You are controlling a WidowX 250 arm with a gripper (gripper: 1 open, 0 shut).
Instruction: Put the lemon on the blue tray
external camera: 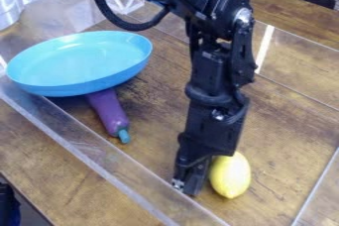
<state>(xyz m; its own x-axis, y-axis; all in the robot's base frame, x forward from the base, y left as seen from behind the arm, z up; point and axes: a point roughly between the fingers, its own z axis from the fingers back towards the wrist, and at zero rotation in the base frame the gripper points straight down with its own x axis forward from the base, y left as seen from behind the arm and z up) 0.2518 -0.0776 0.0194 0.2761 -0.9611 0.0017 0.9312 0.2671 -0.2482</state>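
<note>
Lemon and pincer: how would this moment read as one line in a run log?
pincer: shut, beside lemon, hold unclear | lemon: on table, not on blue tray | eggplant: by tray's near rim

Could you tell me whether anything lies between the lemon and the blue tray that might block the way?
The eggplant lies between them, its top tucked under the blue tray rim. The lemon sits at the lower right beside the gripper. A lifted carry should clear it.

The arm hides the lemon's left side, and its upper links run off the top edge.
</note>
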